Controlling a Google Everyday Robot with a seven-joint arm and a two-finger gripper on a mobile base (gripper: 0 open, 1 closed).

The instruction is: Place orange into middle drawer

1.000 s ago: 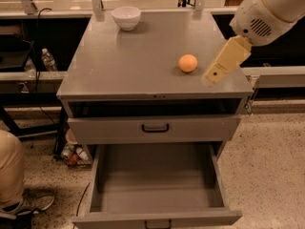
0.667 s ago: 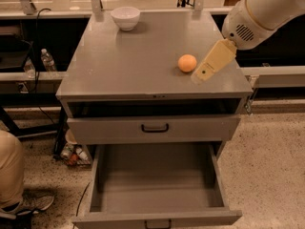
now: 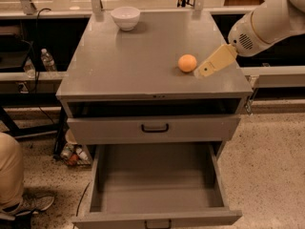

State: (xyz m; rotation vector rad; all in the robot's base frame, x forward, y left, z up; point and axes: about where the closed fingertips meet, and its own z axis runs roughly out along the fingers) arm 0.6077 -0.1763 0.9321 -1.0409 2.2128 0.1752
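The orange (image 3: 187,63) lies on the grey cabinet top (image 3: 138,56), right of centre and near the front edge. My gripper (image 3: 206,71) comes in from the right on a white arm. Its tan tip sits just right of the orange, close to it, low over the cabinet top. It holds nothing. The middle drawer (image 3: 157,185) is pulled out below, wide and deep, with a bare grey floor and a small dark handle on its front.
A white bowl (image 3: 126,17) stands at the back left of the cabinet top. Above the open drawer are a dark slot (image 3: 152,109) and a shut drawer front with a black loop handle (image 3: 155,128). A person's leg (image 3: 9,175) is at the lower left. A bottle (image 3: 47,60) stands at left.
My gripper has moved left and down toward the orange, ending close beside it. The orange and the drawer have not moved.
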